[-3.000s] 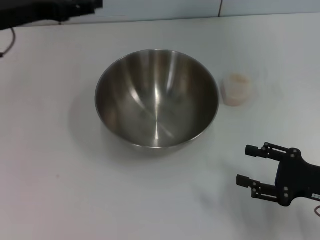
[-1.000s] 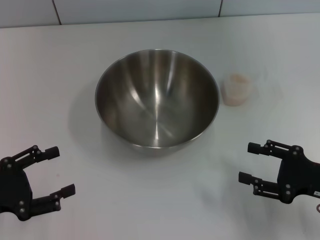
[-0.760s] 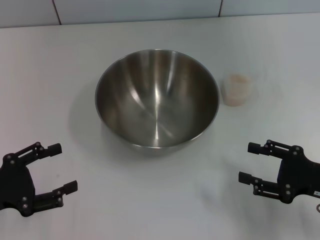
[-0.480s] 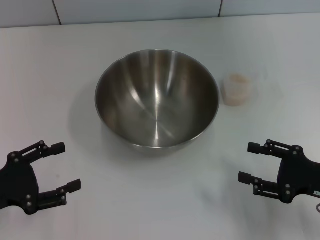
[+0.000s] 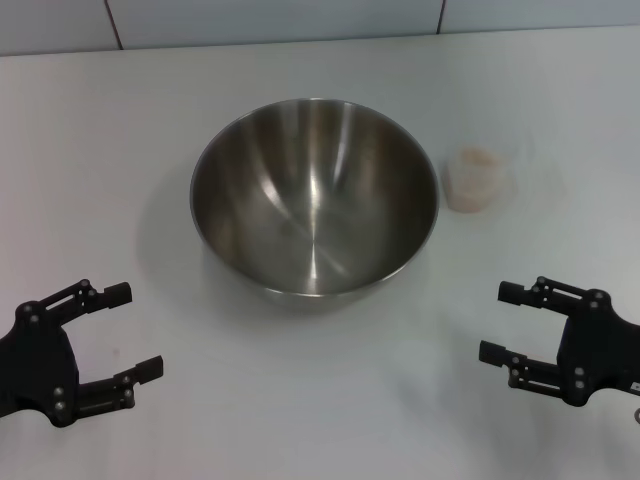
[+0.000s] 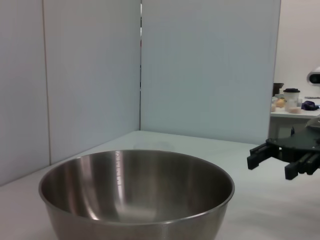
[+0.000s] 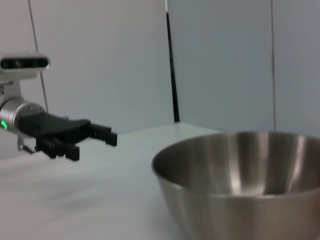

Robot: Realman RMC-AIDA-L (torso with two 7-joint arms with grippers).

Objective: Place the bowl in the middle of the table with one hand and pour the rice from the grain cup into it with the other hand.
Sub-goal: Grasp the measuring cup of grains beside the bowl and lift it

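Observation:
The steel bowl (image 5: 250,190) stands upright and empty in the middle of the white table (image 5: 100,150). It also shows in the left wrist view (image 6: 135,192) and the right wrist view (image 7: 245,175). The clear grain cup (image 5: 472,180) stands just right of the bowl, apart from it, with pale rice inside. My left gripper (image 5: 135,330) is open and empty at the front left, away from the bowl; it also shows in the right wrist view (image 7: 95,137). My right gripper (image 5: 498,321) is open and empty at the front right, nearer me than the cup; it also shows in the left wrist view (image 6: 280,160).
Grey wall panels (image 5: 270,20) close off the table's far edge. In the left wrist view a far shelf (image 6: 295,112) with small items stands beyond the table. White tabletop lies between each gripper and the bowl.
The left arm has come from the far left corner down to the front left, then crept slightly right. The right gripper, bowl and cup have hardly moved.

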